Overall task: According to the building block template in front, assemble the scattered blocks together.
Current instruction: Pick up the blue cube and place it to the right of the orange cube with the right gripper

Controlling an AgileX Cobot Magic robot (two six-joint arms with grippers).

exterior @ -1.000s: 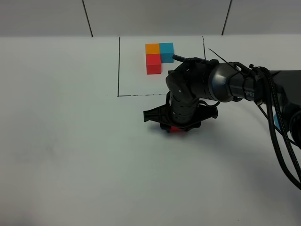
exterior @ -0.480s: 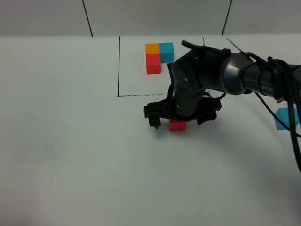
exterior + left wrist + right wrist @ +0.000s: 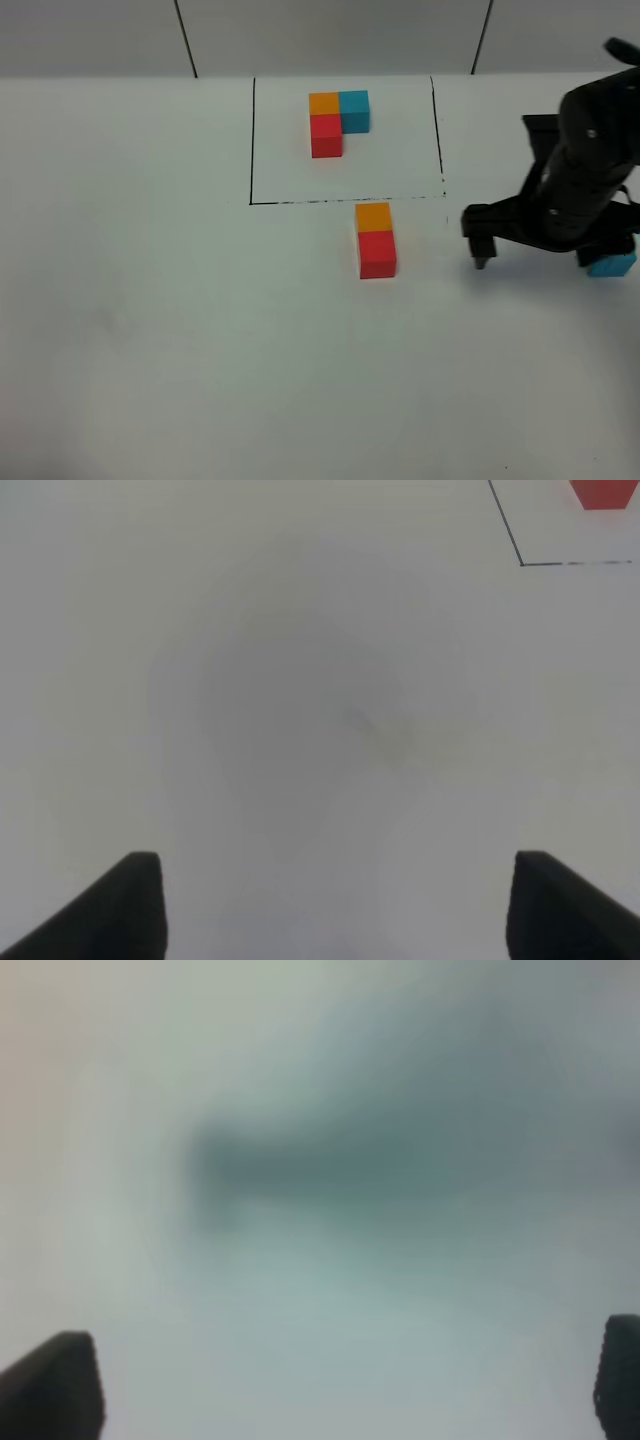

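A second ago we see the right gripper [image 3: 538, 240] clamped on the red block [image 3: 377, 254] in the middle of the table. Now it is off to the right with its fingers spread wide and nothing between them. The red block sits released, touching the near face of the orange block [image 3: 373, 217], just on the near side of the black outline [image 3: 345, 201].

That pair copies the orange-over-red arm of the building block template [image 3: 326, 135], which lies far inside the outline. We judge two of the three scattered blocks joined.

The blue block [image 3: 611, 265] is well apart at the right edge, partly hidden behind the right gripper. We expect it to go against the right face of the orange block. The right wrist view is too blurred to add anything.

The left gripper [image 3: 350, 910] hangs over bare table [image 3: 300, 700], fingers apart and empty.
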